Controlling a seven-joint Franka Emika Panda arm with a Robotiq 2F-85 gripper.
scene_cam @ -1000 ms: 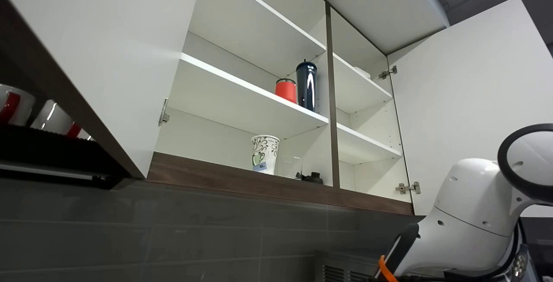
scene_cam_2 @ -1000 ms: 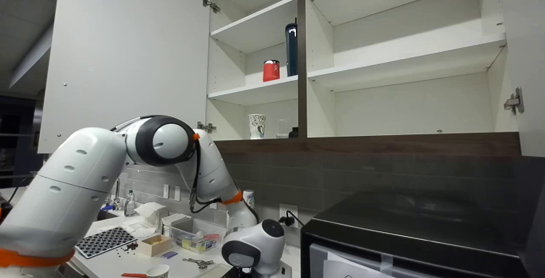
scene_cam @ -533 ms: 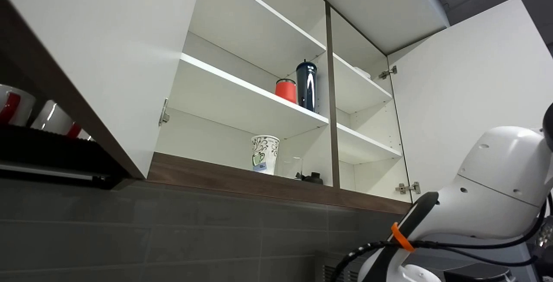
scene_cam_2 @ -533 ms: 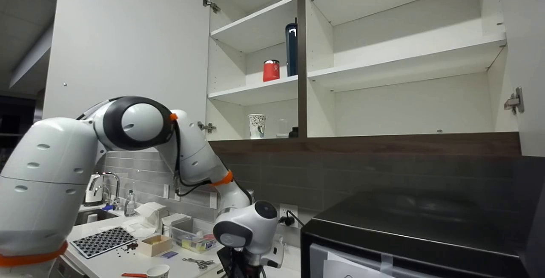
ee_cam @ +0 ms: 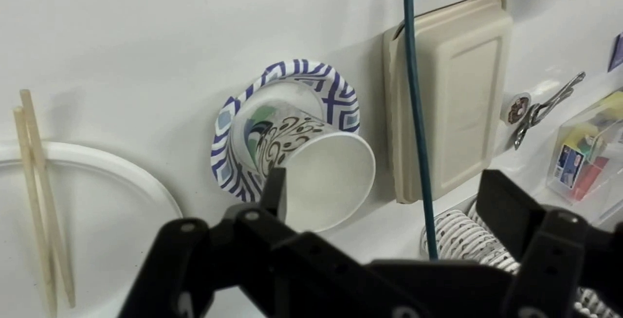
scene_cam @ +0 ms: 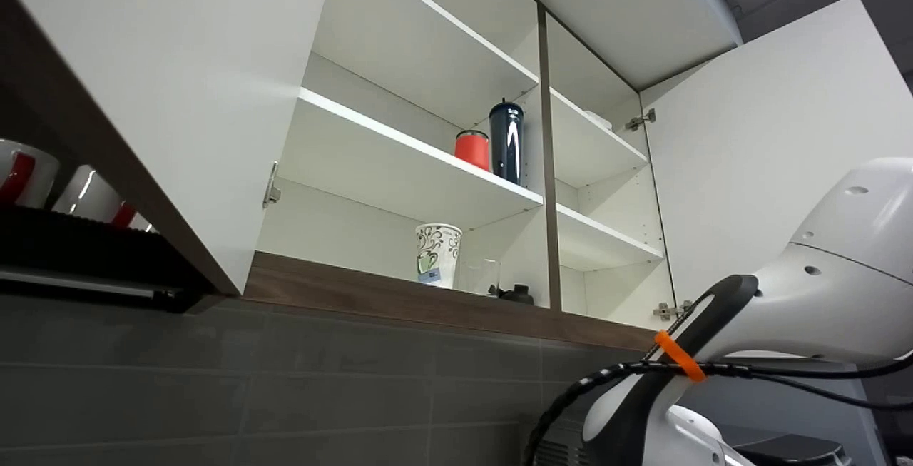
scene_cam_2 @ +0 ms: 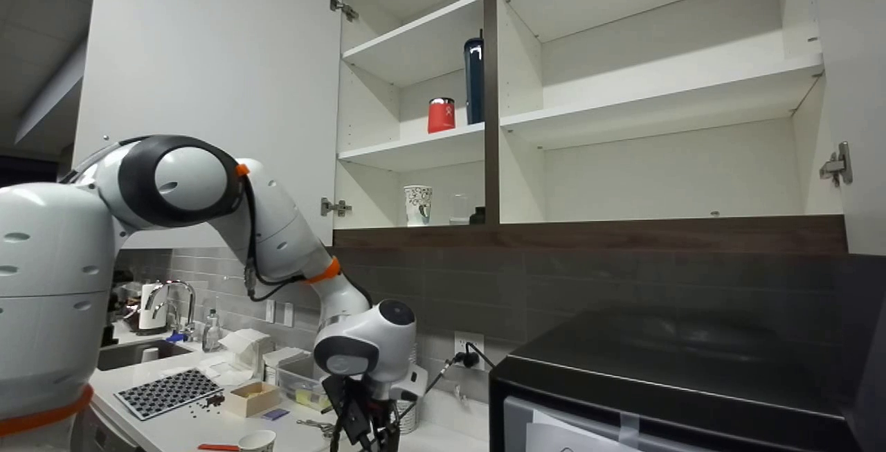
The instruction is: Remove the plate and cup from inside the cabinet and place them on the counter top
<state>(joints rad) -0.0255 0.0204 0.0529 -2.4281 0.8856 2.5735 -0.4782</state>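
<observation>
A white cup with a dark pattern (ee_cam: 297,138) stands in a white dish with a blue-purple pattern, the plate (ee_cam: 343,106), on the counter (ee_cam: 146,65) in the wrist view. My gripper (ee_cam: 389,198) is open above the counter, with its left finger overlapping the cup's rim in view. Nothing is held. In an exterior view the hand (scene_cam_2: 367,355) hangs low, with its fingertips hidden or cut off. A similar patterned cup (scene_cam: 436,255) stands on the bottom of the open cabinet (scene_cam: 371,298); it also shows in an exterior view (scene_cam_2: 418,204).
A large white plate with chopsticks (ee_cam: 92,201), a tan lidded container (ee_cam: 452,99) and stacked patterned cups (ee_cam: 472,240) lie round the dish. A red tumbler (scene_cam: 471,150) and dark bottle (scene_cam: 507,141) share a shelf. A black appliance (scene_cam_2: 657,369) and open door (scene_cam_2: 214,92) flank the arm.
The arm and hand have moved up and to the left in an exterior view where the hand shows, and the upper arm has moved right and up in an exterior view. Cabinet contents are unchanged.
</observation>
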